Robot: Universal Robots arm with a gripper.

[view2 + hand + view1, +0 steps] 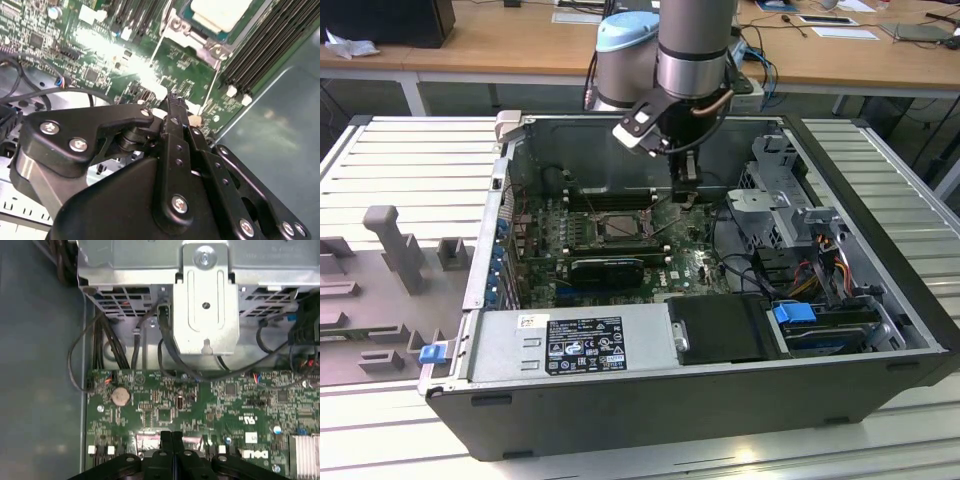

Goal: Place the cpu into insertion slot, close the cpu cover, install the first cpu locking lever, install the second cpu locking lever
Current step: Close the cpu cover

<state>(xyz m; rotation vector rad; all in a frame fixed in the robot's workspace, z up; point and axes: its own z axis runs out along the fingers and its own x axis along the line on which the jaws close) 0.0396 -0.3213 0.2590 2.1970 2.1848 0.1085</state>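
My gripper [687, 190] hangs inside the open computer case, over the green board just to the exterior view's right of the insertion slot [620, 214]. Its black fingers are shut together with nothing between them in both wrist views [172, 102] [171, 436]. In the second wrist view the cpu [220, 12] shows its pale face inside the socket, framed by the silvery cpu cover [192, 36]. Two thin metal rods [159, 45] [212, 82] stick out from the frame over the board. The gripper's tip is a short way off the socket's corner, not touching it.
Long black memory slots [270, 45] flank the socket. A long black card [607, 266] lies in front of it. A metal drive cage [205, 305] with cables [100, 350] stands at the exterior view's right. The case wall [280, 140] is close by.
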